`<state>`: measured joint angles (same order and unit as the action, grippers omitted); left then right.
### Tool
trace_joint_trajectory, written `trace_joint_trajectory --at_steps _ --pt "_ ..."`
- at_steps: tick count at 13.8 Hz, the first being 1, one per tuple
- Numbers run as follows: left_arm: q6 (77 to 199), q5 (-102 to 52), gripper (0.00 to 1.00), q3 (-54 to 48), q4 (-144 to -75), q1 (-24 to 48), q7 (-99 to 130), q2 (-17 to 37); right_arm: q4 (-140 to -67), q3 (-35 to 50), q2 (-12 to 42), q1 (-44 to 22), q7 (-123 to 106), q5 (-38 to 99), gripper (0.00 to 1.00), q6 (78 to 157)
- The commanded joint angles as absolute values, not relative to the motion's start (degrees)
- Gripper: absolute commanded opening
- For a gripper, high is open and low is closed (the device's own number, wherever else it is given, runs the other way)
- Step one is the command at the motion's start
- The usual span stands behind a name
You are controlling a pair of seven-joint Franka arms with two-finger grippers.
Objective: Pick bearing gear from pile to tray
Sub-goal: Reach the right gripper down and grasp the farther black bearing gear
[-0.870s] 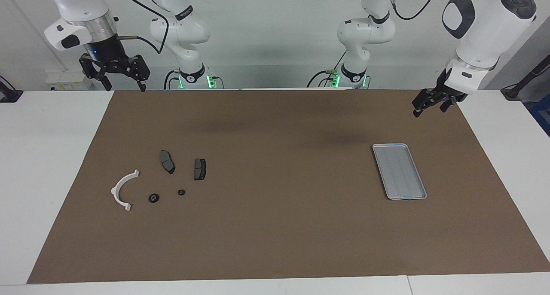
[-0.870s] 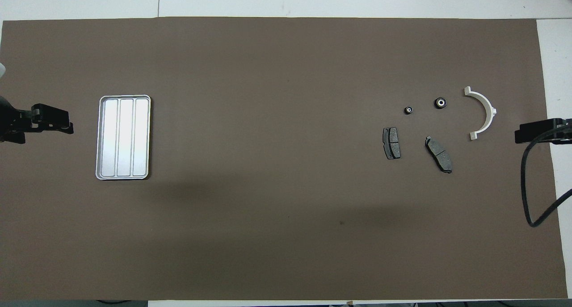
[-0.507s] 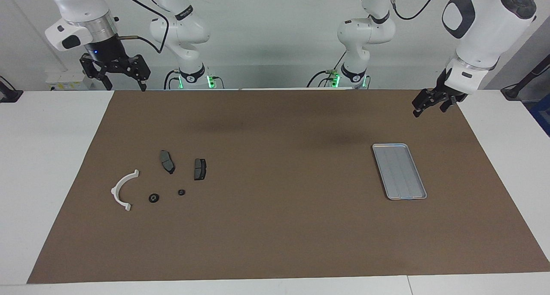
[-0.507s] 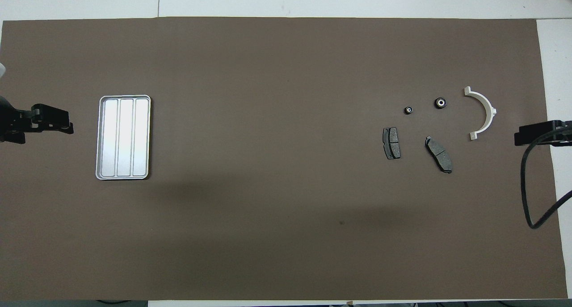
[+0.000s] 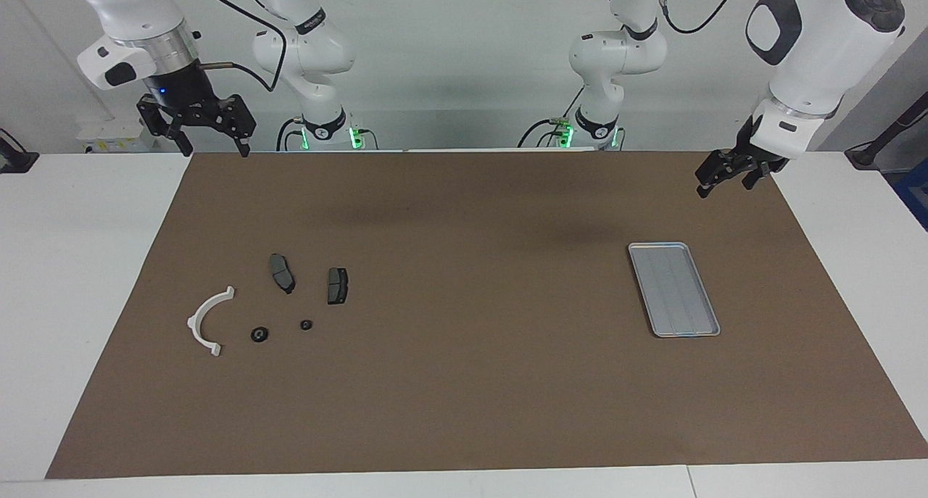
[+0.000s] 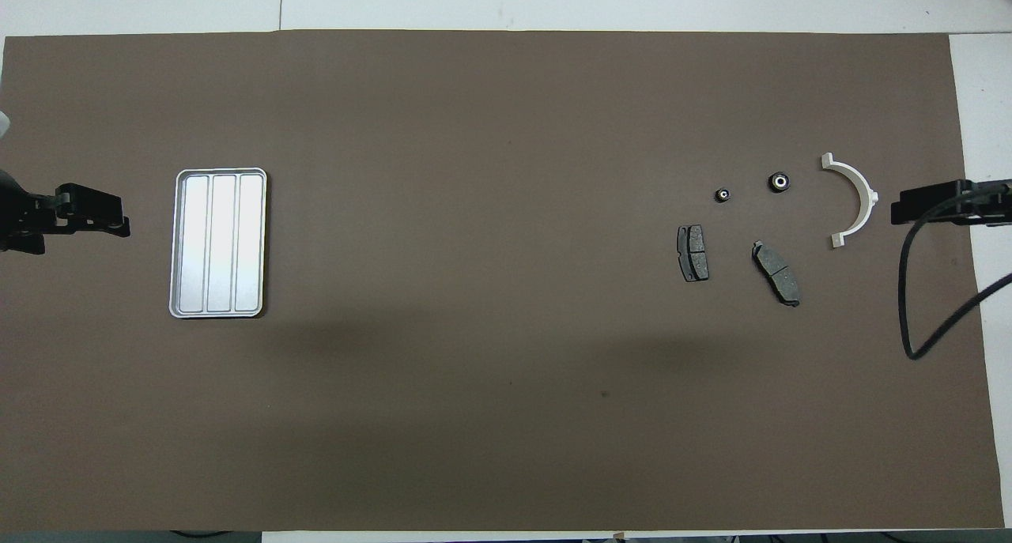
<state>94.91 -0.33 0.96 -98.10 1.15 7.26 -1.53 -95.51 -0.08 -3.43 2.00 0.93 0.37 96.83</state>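
Note:
The pile lies on the brown mat toward the right arm's end. In it are two small black round pieces with pale centres, one larger [image 5: 259,334] [image 6: 779,182] and one smaller [image 5: 306,325] [image 6: 721,195]. A white half-ring bracket [image 5: 194,322] [image 6: 866,187] and two dark brake pads [image 5: 281,272] [image 5: 337,285] lie with them. The silver tray [image 5: 674,289] [image 6: 219,243] sits bare toward the left arm's end. My right gripper [image 5: 215,150] [image 6: 909,211] hangs open and high over the mat's edge beside the bracket, holding nothing. My left gripper [image 5: 714,179] [image 6: 103,219] waits open over the mat's edge beside the tray.
The brown mat [image 5: 478,382] covers most of the white table. A black cable [image 6: 917,306] loops down from the right arm over the mat's end. Both arm bases stand at the robots' edge of the table.
The right gripper has shifted over the mat's edge toward the white bracket, and its cable has swung with it. The left arm and all parts stay still.

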Motion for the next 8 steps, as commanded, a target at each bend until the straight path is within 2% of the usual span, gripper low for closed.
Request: trace_joint_trajectory --at_steps 1,8 --pt "94.7 0.9 1.0 0.9 -98.5 1.2 6.8 -2.5 -90.9 0.2 5.3 3.0 0.4 0.8 1.0 102.2" --pt "94.8 0.9 1.0 0.9 -98.5 1.2 6.8 -2.5 -89.1 0.2 21.4 2.5 -0.3 0.9 1.0 116.4"
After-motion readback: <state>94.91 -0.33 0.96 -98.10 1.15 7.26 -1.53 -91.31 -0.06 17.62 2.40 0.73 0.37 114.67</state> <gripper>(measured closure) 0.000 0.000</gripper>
